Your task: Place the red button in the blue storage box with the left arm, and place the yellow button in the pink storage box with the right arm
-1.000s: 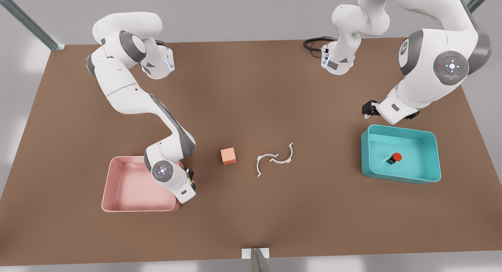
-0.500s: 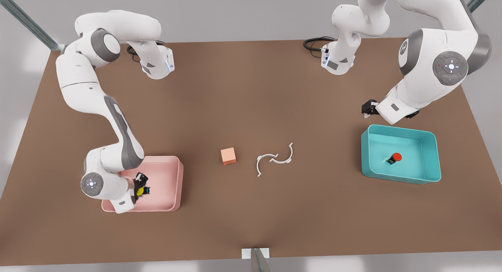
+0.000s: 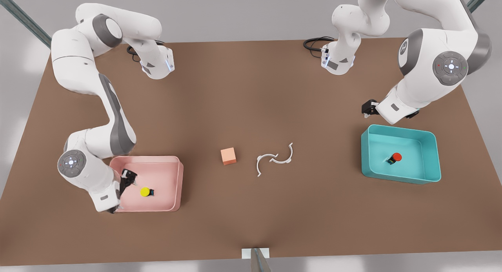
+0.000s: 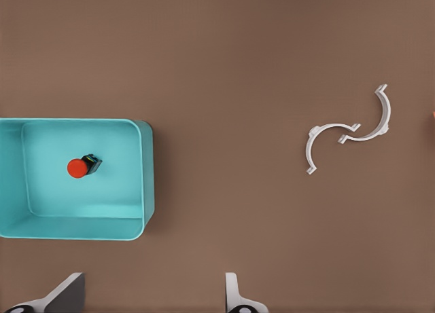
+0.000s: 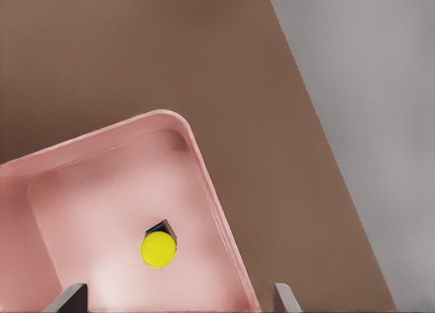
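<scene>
Now yellow button (image 3: 145,191) mid pink storage box (image 3: 178,182) (walls clear), right hand (image 3: 128,177) open-fingered.

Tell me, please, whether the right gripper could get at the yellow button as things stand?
Probably yes: the right gripper hangs open beside the yellow button, which lies uncovered on the floor of the pink storage box.

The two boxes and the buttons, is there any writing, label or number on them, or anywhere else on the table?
None can be read. The pink box, blue box, yellow button and red button are plain. The orange cube and white clips carry no marks. Small symbols on the arms' round joint caps are too small to read.
</scene>
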